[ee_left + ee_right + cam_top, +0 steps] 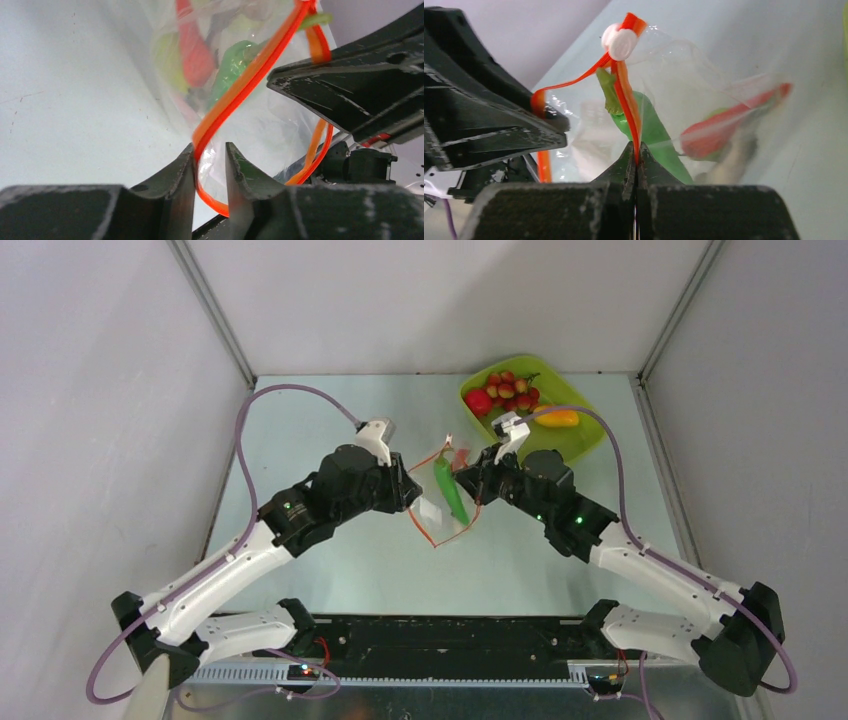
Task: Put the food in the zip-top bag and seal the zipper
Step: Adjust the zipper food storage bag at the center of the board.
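The clear zip-top bag (440, 510) hangs above mid-table between both grippers. Inside it lie a green pepper (451, 490) and a red-orange piece (719, 130). My right gripper (636, 150) is shut on the orange zipper (626, 95), just below the white slider tab (620, 41). My left gripper (210, 147) stands slightly open. The zipper strip (240, 90) loops through the gap and rests against the left finger only. Red grapes (510, 388), a red apple (478, 402) and an orange mango (557, 419) lie in the tray.
The lime-green tray (585, 445) sits at the back right, just behind the right wrist. Grey walls close the table on the left, back and right. In the left wrist view the right gripper's dark finger (360, 90) is close on the right.
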`<action>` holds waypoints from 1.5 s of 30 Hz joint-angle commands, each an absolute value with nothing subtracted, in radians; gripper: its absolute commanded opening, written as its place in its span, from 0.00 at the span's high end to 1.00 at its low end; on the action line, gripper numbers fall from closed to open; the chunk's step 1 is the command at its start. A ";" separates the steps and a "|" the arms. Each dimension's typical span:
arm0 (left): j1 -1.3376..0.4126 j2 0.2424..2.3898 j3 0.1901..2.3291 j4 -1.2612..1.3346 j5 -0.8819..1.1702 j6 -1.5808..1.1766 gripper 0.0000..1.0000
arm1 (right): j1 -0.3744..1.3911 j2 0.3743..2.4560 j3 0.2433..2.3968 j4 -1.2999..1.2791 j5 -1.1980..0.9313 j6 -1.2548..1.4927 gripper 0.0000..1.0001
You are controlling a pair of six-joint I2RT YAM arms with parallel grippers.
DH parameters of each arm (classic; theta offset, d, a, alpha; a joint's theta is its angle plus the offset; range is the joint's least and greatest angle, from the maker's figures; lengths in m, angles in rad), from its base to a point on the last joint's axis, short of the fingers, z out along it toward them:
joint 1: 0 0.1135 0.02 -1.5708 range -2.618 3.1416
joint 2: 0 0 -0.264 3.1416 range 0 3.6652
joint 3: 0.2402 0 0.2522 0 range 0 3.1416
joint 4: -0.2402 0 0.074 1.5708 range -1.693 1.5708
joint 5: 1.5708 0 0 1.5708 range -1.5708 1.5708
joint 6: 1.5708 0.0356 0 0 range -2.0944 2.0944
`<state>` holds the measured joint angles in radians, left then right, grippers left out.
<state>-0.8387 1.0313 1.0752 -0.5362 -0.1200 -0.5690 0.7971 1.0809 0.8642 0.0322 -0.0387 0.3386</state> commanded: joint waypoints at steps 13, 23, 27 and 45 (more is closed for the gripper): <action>-0.838 1.095 1.223 -0.542 -0.163 -0.460 0.31 | 0.821 1.040 0.889 0.049 -0.067 0.304 1.00; -0.838 1.156 1.261 -0.585 -0.209 -0.402 0.34 | 0.805 1.025 0.888 0.059 -0.116 0.314 1.00; -0.839 1.171 1.249 -0.586 -0.196 -0.401 0.34 | 0.798 1.023 0.888 0.065 -0.118 0.341 1.00; -0.838 1.188 1.281 -0.654 -0.405 -0.475 1.00 | 0.641 1.078 0.888 0.029 -0.032 0.290 0.02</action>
<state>-0.8387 1.2011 1.2346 -0.6479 -0.3065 -0.4446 0.6998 1.0714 0.8642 0.0181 -0.1280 0.3077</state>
